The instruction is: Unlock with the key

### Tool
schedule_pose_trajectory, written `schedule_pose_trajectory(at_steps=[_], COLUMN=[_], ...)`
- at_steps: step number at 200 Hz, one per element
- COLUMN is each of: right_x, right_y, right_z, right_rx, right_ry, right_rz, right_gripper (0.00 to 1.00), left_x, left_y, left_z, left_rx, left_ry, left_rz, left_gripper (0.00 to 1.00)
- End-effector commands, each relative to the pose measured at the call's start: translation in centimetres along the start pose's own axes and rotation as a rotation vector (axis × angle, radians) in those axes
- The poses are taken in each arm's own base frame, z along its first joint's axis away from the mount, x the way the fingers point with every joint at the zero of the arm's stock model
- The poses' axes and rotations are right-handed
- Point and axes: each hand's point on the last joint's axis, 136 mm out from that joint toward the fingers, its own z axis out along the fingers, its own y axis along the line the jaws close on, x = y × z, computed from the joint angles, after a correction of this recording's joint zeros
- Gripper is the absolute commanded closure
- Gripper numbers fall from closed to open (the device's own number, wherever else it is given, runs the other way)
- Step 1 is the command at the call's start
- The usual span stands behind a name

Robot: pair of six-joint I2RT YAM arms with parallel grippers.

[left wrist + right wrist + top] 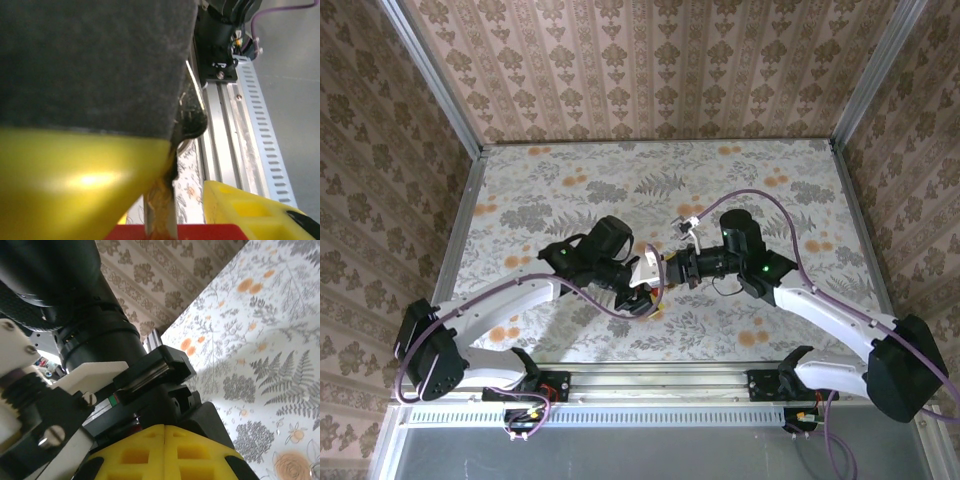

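Gripping red padlock [200, 234], left hand [640, 288], right hand [672, 268] closed alongside.

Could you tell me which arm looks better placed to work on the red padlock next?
Probably the right. The left claw has the red padlock between its fingers, seemingly steadying it; the right claw, jaws shut, points at it nearby.
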Motion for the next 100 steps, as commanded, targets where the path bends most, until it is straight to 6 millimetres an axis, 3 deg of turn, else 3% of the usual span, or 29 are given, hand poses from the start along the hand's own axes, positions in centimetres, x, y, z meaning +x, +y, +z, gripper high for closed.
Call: schedule_pose_trajectory(at_steps=[1, 37, 66, 94, 100], right_x=[3.6, 3.8, 3.9, 4.2, 4.2], right_y=[-0.9, -1.7, -1.8, -3.2, -3.6], right_z=[1.0, 0.8, 0.6, 0.4, 0.3], right_rx=[0.002, 0.027, 0.045, 0.103, 0.119], right_ry=[0.105, 0.112, 0.118, 0.127, 0.126], right_rz=[0.061, 0.088, 0.091, 0.131, 0.15], right_gripper=[1.0, 1.0, 1.0, 1.0, 0.94], left_x=[-10.3, -9.2, -8.3, -7.8, -7.5], left_y=[1.1, 1.8, 2.4, 3.2, 3.4], left_z=[-3.7, -3.5, -3.7, -3.8, -3.7], left_rx=[-0.111, -0.138, -0.172, -0.197, -0.199], left_ry=[-0.347, -0.301, -0.284, -0.265, -0.245], left_rz=[0.313, 0.3, 0.274, 0.238, 0.232], left_gripper=[0.96, 0.98, 0.9, 1.0, 1.0])
